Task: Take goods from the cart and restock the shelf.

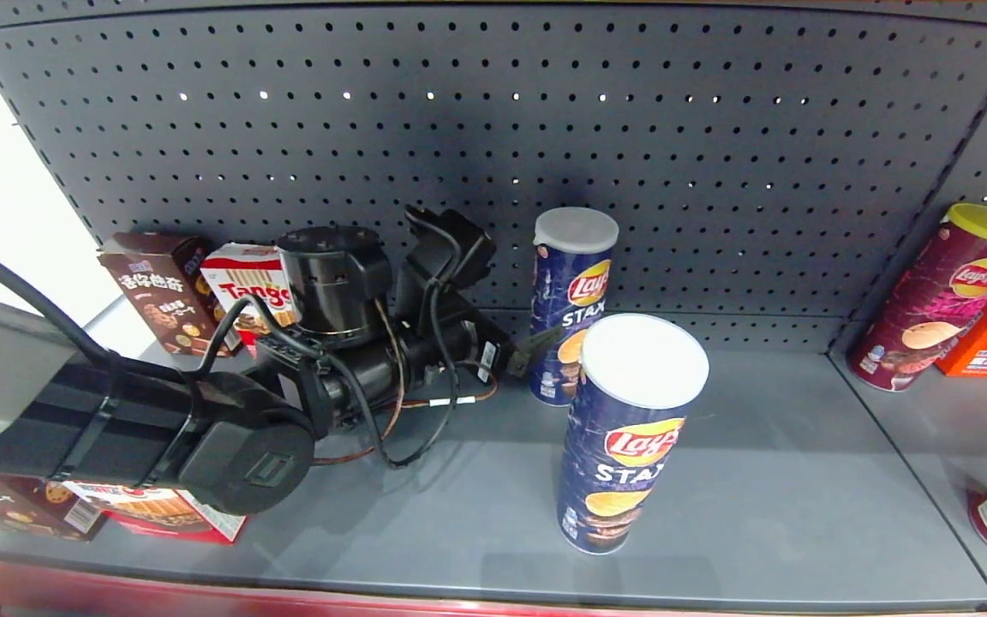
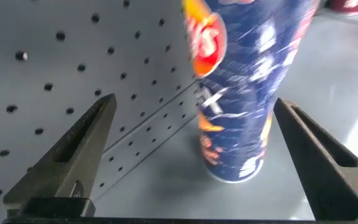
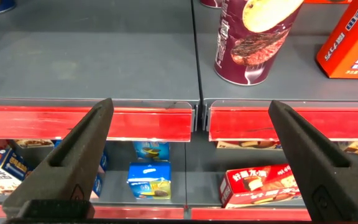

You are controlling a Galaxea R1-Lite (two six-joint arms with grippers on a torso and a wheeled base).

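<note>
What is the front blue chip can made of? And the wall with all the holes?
The front blue chip can looks like glossy printed cardboard, with a smooth white lid, probably plastic. The back wall looks like matt grey painted metal, going by its neat punched holes.

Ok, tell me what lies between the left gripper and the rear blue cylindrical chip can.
Only bare grey metal shelf, seen in the left wrist view.

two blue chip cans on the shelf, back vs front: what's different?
The back can stands by the pegboard wall, inside the open left claw; the front can stands free, nearer the shelf edge. The back can's lid looks greyish, the front can's white. Both upright, blue, same design.
</note>
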